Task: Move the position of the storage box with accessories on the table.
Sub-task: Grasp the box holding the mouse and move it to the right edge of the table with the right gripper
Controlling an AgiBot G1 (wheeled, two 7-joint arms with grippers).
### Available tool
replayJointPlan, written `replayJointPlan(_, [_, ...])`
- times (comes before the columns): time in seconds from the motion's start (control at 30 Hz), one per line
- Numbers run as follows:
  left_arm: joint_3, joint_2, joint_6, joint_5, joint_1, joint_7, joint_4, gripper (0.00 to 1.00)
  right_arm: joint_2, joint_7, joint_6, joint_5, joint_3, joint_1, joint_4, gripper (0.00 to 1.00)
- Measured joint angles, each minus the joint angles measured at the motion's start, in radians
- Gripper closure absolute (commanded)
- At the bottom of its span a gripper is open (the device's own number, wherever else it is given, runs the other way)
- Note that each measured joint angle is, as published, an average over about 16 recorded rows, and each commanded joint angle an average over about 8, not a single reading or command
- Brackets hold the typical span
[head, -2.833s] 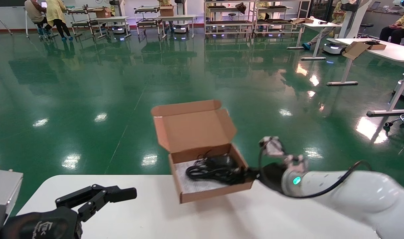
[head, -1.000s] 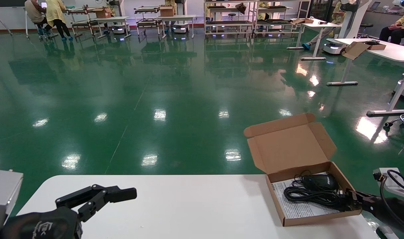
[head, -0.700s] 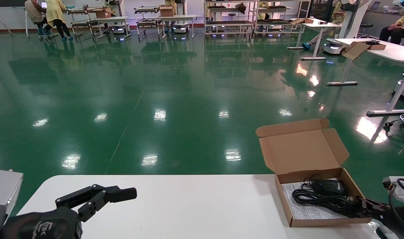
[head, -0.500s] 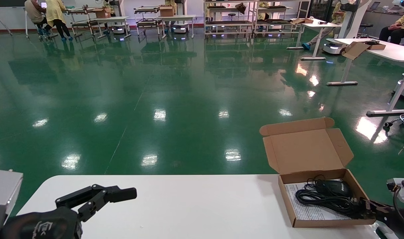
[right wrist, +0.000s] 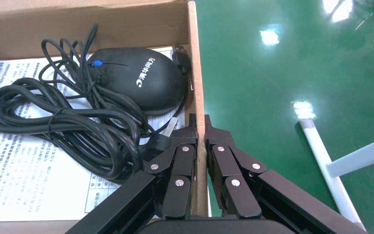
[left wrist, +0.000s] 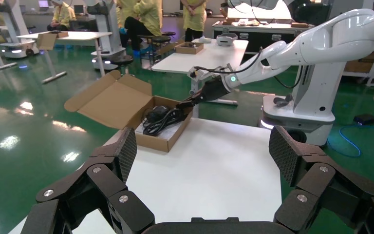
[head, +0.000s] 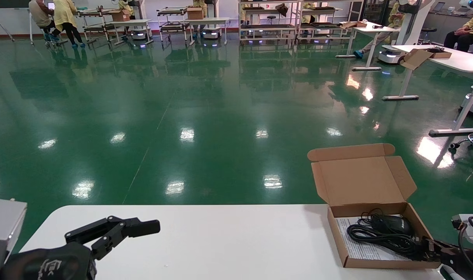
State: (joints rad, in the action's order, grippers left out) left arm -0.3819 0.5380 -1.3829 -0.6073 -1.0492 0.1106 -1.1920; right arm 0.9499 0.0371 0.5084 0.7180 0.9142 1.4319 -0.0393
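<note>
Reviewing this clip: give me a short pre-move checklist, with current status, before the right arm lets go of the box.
1. Right gripper shut on the storage box side wall: ok.
2. Box bottom flat on the table: ok.
3. Box near the table's right edge, with the wall pinched by the gripper at or past that edge: not ok, looks risky.
4. Mouse, cable and leaflet inside the box: ok.
5. Lid open and upright: ok.
6. Left gripper open, parked far from the box: ok.
</note>
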Motion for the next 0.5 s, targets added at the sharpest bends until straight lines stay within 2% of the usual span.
replayJointPlan(0.17, [0.0,0.0,0.0,0.0,0.0,0.0,0.0,0.0,0.011,-0.034,-0.023,-0.012,-0.01,0.001,0.0,0.84])
replayJointPlan(0.23, [0.0,0.0,0.0,0.0,0.0,0.0,0.0,0.0,0.016,-0.047,-0.031,-0.018,-0.014,0.001,0.0,0.79])
replayJointPlan(0.27, [0.0,0.0,0.0,0.0,0.0,0.0,0.0,0.0,0.018,-0.053,-0.035,-0.021,-0.017,0.001,0.0,0.74])
replayJointPlan(0.43, [0.0,0.0,0.0,0.0,0.0,0.0,0.0,0.0,0.03,-0.079,-0.048,-0.036,-0.028,0.0,0.002,0.23])
replayJointPlan(0.5, [0.0,0.0,0.0,0.0,0.0,0.0,0.0,0.0,0.034,-0.088,-0.049,-0.041,-0.032,-0.001,0.004,0.06])
